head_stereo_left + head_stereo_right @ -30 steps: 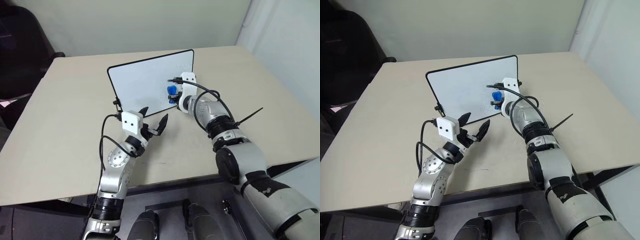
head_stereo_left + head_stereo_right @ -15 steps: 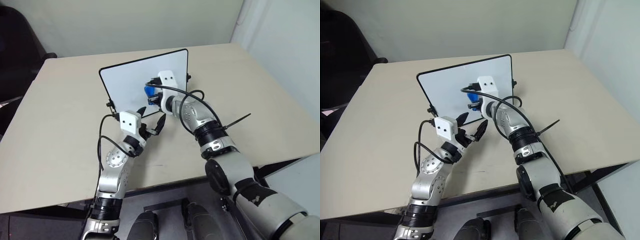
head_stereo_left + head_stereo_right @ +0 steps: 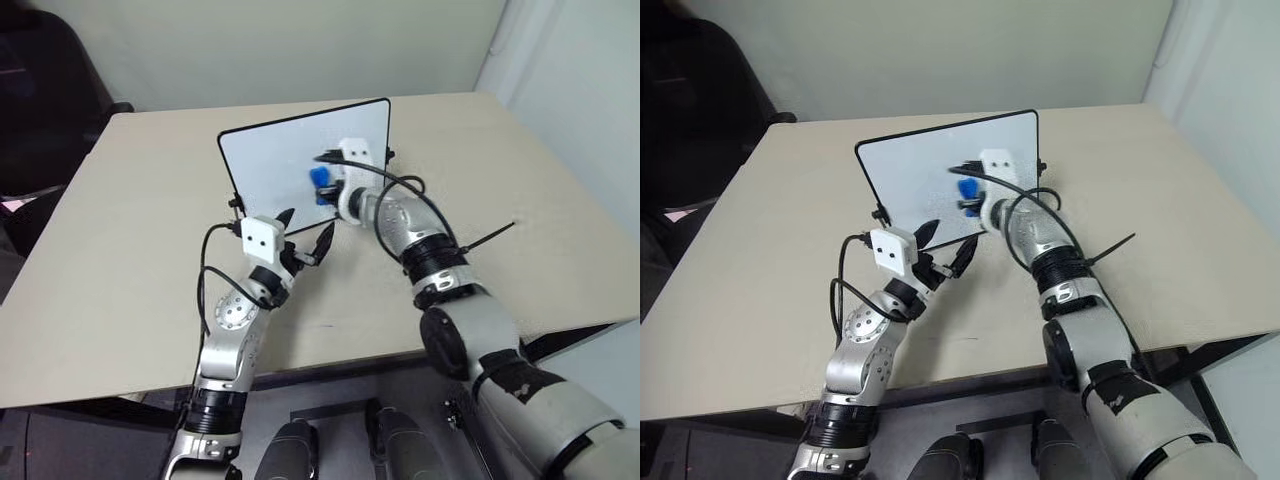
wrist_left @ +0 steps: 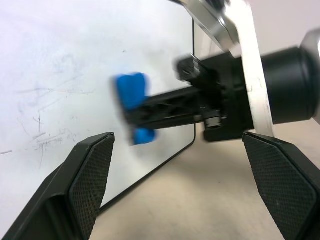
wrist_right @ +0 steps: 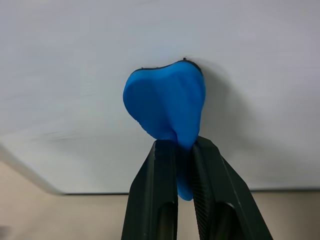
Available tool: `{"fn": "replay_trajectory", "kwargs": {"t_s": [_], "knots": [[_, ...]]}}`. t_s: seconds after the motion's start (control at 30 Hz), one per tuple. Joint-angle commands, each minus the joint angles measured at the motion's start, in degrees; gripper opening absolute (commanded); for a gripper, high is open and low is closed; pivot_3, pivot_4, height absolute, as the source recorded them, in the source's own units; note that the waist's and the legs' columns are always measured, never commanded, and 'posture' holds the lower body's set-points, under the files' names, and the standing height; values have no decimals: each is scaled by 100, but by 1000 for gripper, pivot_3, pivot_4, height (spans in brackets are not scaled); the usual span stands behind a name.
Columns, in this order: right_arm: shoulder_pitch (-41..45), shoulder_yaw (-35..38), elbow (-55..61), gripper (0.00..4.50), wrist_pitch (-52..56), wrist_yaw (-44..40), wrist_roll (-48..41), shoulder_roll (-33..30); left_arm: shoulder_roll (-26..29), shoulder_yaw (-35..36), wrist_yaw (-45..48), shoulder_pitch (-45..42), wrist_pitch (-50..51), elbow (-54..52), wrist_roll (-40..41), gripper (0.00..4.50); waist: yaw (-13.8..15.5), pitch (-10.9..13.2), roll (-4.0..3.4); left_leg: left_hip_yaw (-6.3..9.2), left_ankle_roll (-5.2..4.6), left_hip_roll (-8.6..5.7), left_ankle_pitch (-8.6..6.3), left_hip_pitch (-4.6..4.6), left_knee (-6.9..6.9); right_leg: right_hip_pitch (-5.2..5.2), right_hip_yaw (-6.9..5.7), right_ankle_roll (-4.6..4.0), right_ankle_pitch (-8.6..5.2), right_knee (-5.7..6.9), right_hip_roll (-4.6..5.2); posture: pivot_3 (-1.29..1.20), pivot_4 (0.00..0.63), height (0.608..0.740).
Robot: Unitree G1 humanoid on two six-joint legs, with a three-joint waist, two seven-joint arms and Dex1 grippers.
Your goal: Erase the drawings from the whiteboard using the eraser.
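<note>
The whiteboard point(image 3: 268, 165) stands upright on the table, facing me. My right gripper point(image 3: 324, 186) is shut on the blue eraser point(image 3: 319, 180) and presses it against the board's face, right of the middle. The right wrist view shows the eraser point(image 5: 165, 100) pinched between the two black fingers point(image 5: 165, 165), flat on the white surface. In front of the board's lower edge my left gripper point(image 3: 305, 228) hangs open and empty. Its wrist view shows the eraser point(image 4: 132, 94) and faint thin lines point(image 4: 47, 140) on the board, all I see of the drawings.
The board rests on a beige table point(image 3: 130, 260) with bare surface on every side. A dark chair point(image 3: 40, 110) stands beyond the table's far left corner. A pale wall point(image 3: 280, 45) runs behind the table.
My right gripper has slid the eraser leftward across the board, away from its right edge. The left gripper has stayed where it was. The head view has shifted.
</note>
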State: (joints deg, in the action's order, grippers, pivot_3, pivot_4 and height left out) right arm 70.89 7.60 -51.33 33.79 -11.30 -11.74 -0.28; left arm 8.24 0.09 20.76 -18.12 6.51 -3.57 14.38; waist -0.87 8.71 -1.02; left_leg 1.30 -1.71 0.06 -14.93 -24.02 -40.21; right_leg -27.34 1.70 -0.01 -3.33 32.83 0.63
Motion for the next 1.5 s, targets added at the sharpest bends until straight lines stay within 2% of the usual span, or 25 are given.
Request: {"fn": "replay_trajectory", "kwargs": {"t_s": [0.03, 0.27, 0.37, 0.5, 0.67, 0.77, 0.83, 0.9, 1.07, 1.13, 1.3, 1.33, 1.5], "knots": [[277, 225, -147, 209, -343, 192, -26, -212, -14, 11, 46, -155, -150, 30, -6, 4500, -2, 0, 1, 0, 0, 0, 0, 0, 0, 0, 0, 0, 2, 0, 0, 0, 150, 740], [237, 334, -374, 209, -541, 269, 37, -694, -36, -25, 110, -303, -237, 236, -40, 4500, -11, 1, 1, 2, -21, 7, 14, 7, 4, -8, -4, 19, 19, 2, -11, 0, 150, 740], [94, 324, -85, 209, -372, 206, -6, -825, -46, -46, 121, -337, -262, 285, -43, 4500, -11, 1, 1, 2, -16, 8, 12, 6, 6, -12, -5, 8, 23, 1, -13, 0, 150, 740], [-594, 120, 1724, 209, 826, -152, -219, -1112, -77, -71, 121, -363, -282, 318, -66, 4500, 18, 1, 1, 0, -18, 5, -17, 1, 4, -12, -8, 4, 0, -6, -9, 0, 150, 740], [-1541, 278, 4382, 209, 3445, 19, -673, -1543, -94, -79, 126, -324, -274, 268, -67, 4500, 75, 1, 1, -5, -34, -2, -37, -3, -10, -8, -17, 17, -38, -2, 0, 0, 150, 740], [-1834, 374, 5427, 209, 4628, -20, -843, -1840, -106, -80, 109, -281, -249, 199, -67, 4500, 72, 1, 1, -10, -28, -9, -38, -3, -17, -8, -12, 29, -53, -2, 3, 0, 150, 740], [-2001, 226, 5961, 209, 5363, -101, -885, -2288, -105, -70, 129, -261, -221, 181, -33, 4500, 72, 1, 1, -12, -30, -11, -40, -2, -17, -6, -12, 32, -55, -2, 5, 0, 150, 740], [-2152, 38, 6166, 209, 5780, -241, -1073, -2705, -119, -78, 144, -256, -215, 189, -19, 4500, 91, 1, 1, -10, -43, -13, -47, -1, -18, 1, -13, 40, -64, -2, 7, 0, 150, 740], [-2666, -397, 6259, 209, 5871, -521, -1459, -3376, -161, -118, 176, -289, -233, 258, -28, 4500, 94, 1, 1, -10, -55, -21, -53, 30, -20, 32, -4, 52, -47, -1, 11, 0, 150, 740], [-2860, -561, 6244, 209, 5871, -566, -1569, -3523, -182, -137, 217, -283, -232, 260, -18, 4500, 89, 1, 1, -11, -57, -22, -43, 43, -20, 46, -1, 108, -69, -1, 11, 0, 150, 740], [-2975, -691, 6139, 209, 5871, -578, -1647, -3600, -268, -175, 208, -290, -246, 292, -45, 4500, 58, 1, 0, -11, -59, -22, -22, 72, -19, 72, 5, 117, -61, 0, 9, 0, 150, 740], [-2984, -715, 6140, 836, 5871, -583, -1643, -3602, -276, -171, 206, -283, -248, 285, -46, 4500, 58, 1, 0, -10, -61, -22, -19, 78, -19, 78, 4, 117, -61, -1, 9, 0, 150, 740], [-3003, -723, 6275, 2511, 5838, -620, -1559, -3597, -278, -152, 205, -271, -250, 262, -34, 4500, 60, 1, 0, -9, -62, -22, -18, 92, -18, 96, 6, 118, -62, -7, 8, 0, 150, 740]]}}
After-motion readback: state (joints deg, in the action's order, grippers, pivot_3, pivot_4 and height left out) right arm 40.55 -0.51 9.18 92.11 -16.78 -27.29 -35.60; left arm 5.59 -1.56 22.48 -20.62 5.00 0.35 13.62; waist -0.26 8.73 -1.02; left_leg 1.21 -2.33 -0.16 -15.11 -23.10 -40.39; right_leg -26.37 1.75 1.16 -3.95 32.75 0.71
